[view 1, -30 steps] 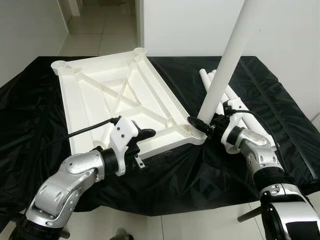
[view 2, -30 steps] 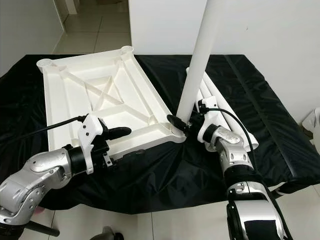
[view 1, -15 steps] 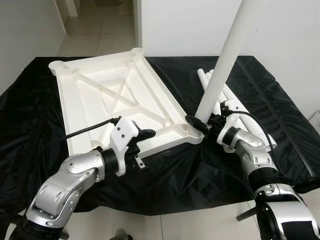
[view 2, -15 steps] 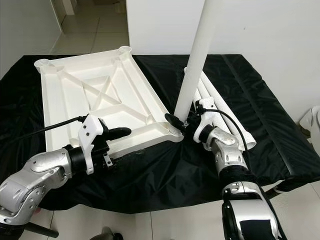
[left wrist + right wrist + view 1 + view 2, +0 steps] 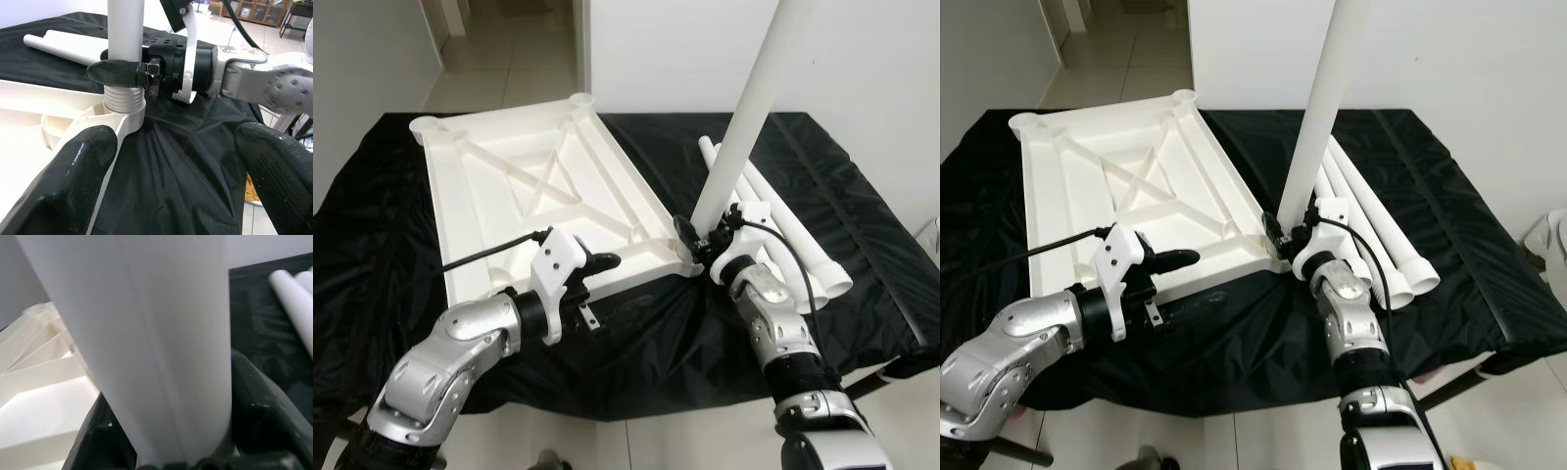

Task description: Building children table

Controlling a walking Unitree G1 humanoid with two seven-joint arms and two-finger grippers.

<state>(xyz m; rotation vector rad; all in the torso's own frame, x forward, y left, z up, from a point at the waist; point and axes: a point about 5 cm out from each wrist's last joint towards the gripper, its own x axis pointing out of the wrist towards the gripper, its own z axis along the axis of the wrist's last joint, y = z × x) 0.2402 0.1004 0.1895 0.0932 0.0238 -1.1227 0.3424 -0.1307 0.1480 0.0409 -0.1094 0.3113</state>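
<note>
Tabletop (image 5: 524, 191) lay upside down, ribs up, on black cloth (image 5: 862, 206). Right gripper (image 5: 697, 238) was clamped round the bottom of white leg (image 5: 744, 117), which stood nearly upright, tilted a bit, its foot in the corner socket (image 5: 121, 105) directly under the fingers. Head views showed three spare legs (image 5: 1376, 230) lying together on the cloth just behind and beside the right wrist. Left wrist view gave what head views could not: ribbed threaded end of the leg partly seated in the socket, one black finger (image 5: 120, 73) wrapped across the leg just above it. Right wrist view was close up on the leg between its fingers. Left gripper (image 5: 597, 262) sat over the tabletop's near edge, fingers spread wide, gripping nothing, aimed toward that socket.
</note>
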